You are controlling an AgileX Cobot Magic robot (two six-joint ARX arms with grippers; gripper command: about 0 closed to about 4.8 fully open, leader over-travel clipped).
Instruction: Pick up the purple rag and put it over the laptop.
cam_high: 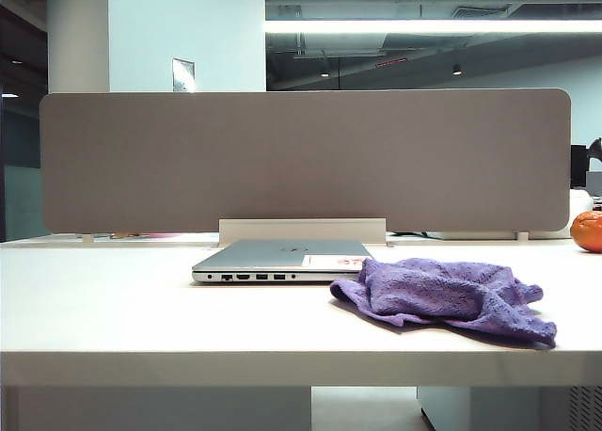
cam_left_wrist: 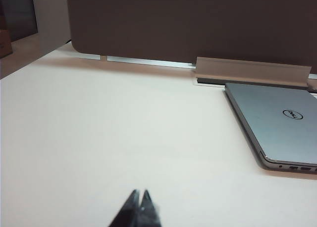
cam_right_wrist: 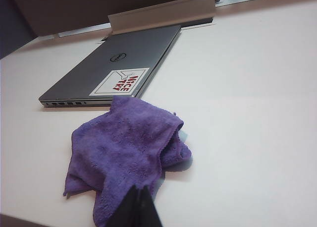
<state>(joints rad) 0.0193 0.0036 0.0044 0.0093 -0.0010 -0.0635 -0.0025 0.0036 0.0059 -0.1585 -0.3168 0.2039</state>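
The laptop (cam_high: 282,260) is seen closed and flat on the white tabletop (cam_high: 141,309), its back edge just in front of the grey divider panel (cam_high: 301,158), port row facing the exterior camera. A pale sticker (cam_right_wrist: 120,82) with red lettering is carried on the lid, on the corner nearest the rag. The purple rag (cam_high: 451,297) is found crumpled on the tabletop, to the right of the laptop's front corner in the exterior view; in the right wrist view one fold reaches the laptop's front edge, actual contact cannot be told. No part of the rag is laid over the lid. An orange round object (cam_high: 587,231) is seen well right of the laptop, near the divider.

Left gripper (cam_left_wrist: 139,200): fingers pressed together, nothing held, over bare tabletop well left of the laptop. Right gripper (cam_right_wrist: 138,199): fingers together, nothing held, tips seen against the rag's edge farthest from the laptop; contact cannot be told.
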